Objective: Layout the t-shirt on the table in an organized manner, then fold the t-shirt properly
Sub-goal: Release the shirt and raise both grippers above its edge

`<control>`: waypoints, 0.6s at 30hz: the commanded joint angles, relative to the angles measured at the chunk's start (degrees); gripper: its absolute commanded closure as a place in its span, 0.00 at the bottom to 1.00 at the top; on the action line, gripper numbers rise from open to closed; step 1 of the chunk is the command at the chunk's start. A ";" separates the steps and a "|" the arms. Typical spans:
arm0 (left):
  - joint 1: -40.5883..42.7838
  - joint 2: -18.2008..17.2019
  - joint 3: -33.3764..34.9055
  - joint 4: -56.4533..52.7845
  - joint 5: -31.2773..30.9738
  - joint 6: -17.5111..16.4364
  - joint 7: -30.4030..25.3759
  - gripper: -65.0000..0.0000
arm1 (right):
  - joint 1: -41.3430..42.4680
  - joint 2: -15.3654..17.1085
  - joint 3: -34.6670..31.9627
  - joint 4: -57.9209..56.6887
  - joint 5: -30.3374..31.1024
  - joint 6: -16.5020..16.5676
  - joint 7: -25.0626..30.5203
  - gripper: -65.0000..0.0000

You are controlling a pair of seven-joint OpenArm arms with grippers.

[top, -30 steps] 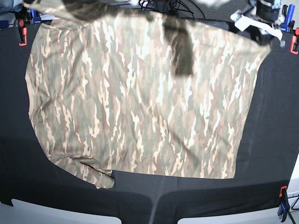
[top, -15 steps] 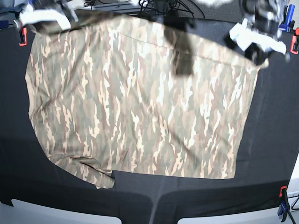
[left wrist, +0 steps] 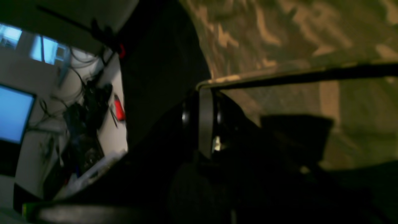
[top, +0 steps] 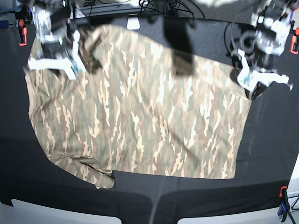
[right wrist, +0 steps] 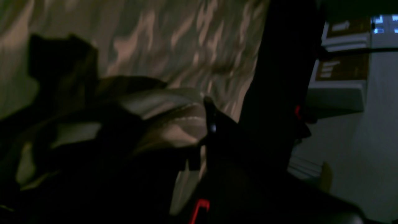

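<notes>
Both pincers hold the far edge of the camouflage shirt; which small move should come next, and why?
Probably lower both arms toward the near side and lay the held edge flat. The left pincer and right pincer are shut on the far edge of the tan and olive camouflage fabric t-shirt, which is raised and folding over, while the rest lies on the black cloth table.

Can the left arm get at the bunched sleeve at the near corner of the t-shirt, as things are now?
Probably not now. The left gripper is shut on the far edge of the t-shirt, and the bunched sleeve lies at the opposite near corner, nearer the right gripper.
</notes>
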 commanded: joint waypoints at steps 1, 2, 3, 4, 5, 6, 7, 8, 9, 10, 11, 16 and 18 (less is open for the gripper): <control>-0.94 -0.02 -0.35 -0.79 0.55 1.18 -1.81 1.00 | 1.38 0.48 0.33 0.70 -0.42 0.13 1.11 1.00; -1.53 0.52 -0.35 -2.36 0.55 1.18 -2.73 1.00 | 2.62 0.20 0.33 0.70 -0.13 0.52 1.29 1.00; -2.01 1.07 -0.35 -3.91 0.55 1.18 -3.85 1.00 | 3.82 0.07 0.33 0.70 0.28 0.81 1.46 1.00; -2.49 1.57 -0.35 -5.38 0.52 1.18 -4.96 1.00 | 5.07 0.07 0.33 0.70 1.01 0.98 1.46 1.00; -2.93 2.05 -0.35 -6.69 0.55 1.18 -5.88 1.00 | 6.27 0.07 0.33 0.68 1.55 1.40 1.46 1.00; -3.43 2.56 -0.35 -7.96 0.52 1.20 -6.64 1.00 | 7.30 0.07 0.33 0.68 1.57 1.99 1.46 1.00; -3.87 3.04 -0.35 -9.16 0.52 1.18 -7.50 1.00 | 8.35 0.07 0.33 0.66 1.55 2.23 1.55 1.00; -4.35 3.54 -0.35 -10.29 0.55 1.20 -8.24 1.00 | 9.25 0.07 0.33 0.57 1.55 2.25 1.57 1.00; -4.83 4.00 -0.35 -11.32 0.55 1.18 -8.81 1.00 | 10.10 0.07 0.33 0.39 1.55 2.25 1.60 1.00; -5.44 4.52 -0.35 -12.35 0.55 1.18 -9.11 1.00 | 10.88 0.07 0.33 0.02 1.53 2.25 1.60 1.00; -5.95 4.94 -0.35 -13.25 0.55 1.18 -9.40 1.00 | 11.58 0.04 0.33 -0.57 1.53 2.25 1.60 1.00; -7.48 5.84 -0.35 -15.74 0.55 1.18 -9.51 1.00 | 14.80 0.04 0.33 -5.68 1.51 2.23 1.81 1.00; -7.58 5.97 -0.35 -15.93 0.55 1.18 -10.21 1.00 | 16.24 0.04 0.33 -7.98 1.53 2.23 1.84 1.00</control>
